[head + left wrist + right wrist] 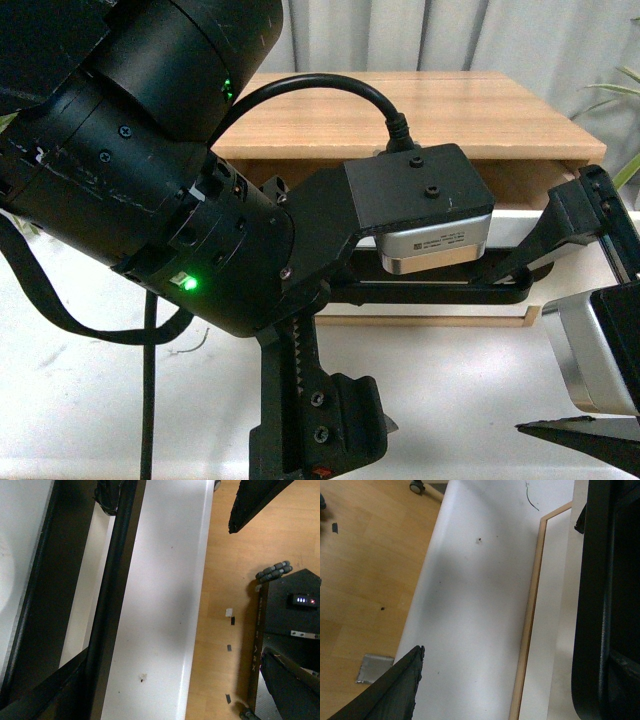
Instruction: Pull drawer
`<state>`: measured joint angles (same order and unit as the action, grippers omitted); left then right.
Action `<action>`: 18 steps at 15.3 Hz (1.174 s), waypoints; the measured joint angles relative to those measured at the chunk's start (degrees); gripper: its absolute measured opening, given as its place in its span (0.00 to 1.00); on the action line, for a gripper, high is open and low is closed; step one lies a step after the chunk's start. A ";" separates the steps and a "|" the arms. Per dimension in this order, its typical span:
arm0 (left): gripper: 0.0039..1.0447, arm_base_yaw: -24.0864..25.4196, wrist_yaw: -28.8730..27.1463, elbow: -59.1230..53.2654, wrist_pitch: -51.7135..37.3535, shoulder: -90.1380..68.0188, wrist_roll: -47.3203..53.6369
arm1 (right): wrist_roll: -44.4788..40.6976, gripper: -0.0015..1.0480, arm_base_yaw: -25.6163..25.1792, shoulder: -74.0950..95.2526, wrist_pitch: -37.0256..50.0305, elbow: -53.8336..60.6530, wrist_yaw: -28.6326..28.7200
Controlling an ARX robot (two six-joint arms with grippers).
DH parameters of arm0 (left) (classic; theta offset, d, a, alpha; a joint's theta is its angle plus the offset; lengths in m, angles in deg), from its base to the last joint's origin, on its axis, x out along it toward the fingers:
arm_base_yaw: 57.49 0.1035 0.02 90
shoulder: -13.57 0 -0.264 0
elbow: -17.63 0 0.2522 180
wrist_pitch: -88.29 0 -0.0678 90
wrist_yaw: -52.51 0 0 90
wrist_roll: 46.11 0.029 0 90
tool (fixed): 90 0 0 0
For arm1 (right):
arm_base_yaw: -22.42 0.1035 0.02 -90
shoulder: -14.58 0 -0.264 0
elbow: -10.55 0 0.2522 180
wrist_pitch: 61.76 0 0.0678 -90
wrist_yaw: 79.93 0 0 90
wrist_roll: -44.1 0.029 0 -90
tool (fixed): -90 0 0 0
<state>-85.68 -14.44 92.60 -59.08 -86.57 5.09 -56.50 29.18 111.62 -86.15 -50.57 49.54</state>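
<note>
The drawer [520, 226] shows as a white front strip under the wooden cabinet top, with wood visible behind its upper edge. My left arm hides its notch. Its black bar handle [440, 292] [107, 605] runs across the front. My left gripper [338, 360] is open, lying along the handle, with one finger [42, 690] beside the bar. My right gripper [512, 350] [505, 680] is open at the handle's right end. Its upper finger [555, 232] rests at the bar. Its lower finger [395, 690] hangs over the white table.
The wooden cabinet top [430, 115] stands on a white table [70, 400] [475, 605]. Below the table's edge lies wood floor [225, 580] with a black wheeled base [295, 615]. Plant leaves [625, 92] are at the far right.
</note>
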 joint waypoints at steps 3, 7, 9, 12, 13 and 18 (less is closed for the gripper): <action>0.94 0.81 1.20 0.20 0.26 0.74 -1.20 | 0.07 0.94 0.00 -0.22 -1.36 -0.90 0.37; 0.94 1.92 2.16 3.13 0.68 5.35 -2.93 | 0.48 0.94 0.00 -1.70 -2.84 -0.92 -0.28; 0.94 1.64 1.79 3.58 2.05 5.95 -2.89 | 0.48 0.94 0.00 -3.89 -4.28 -1.20 -0.22; 0.94 1.66 1.60 3.58 2.45 7.26 -2.89 | 0.48 0.94 -0.02 -5.77 -4.85 -2.75 -0.04; 0.94 1.86 1.60 3.58 2.51 7.78 -2.93 | 0.48 0.94 -0.02 -6.16 -5.40 -3.23 0.11; 0.94 4.37 4.46 3.58 -0.96 10.21 -6.47 | 5.77 0.94 -1.14 -9.22 -6.69 -4.15 4.50</action>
<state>-81.31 -9.98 96.19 -60.04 -76.36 -1.38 -50.73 28.05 102.39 -92.84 -54.72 54.04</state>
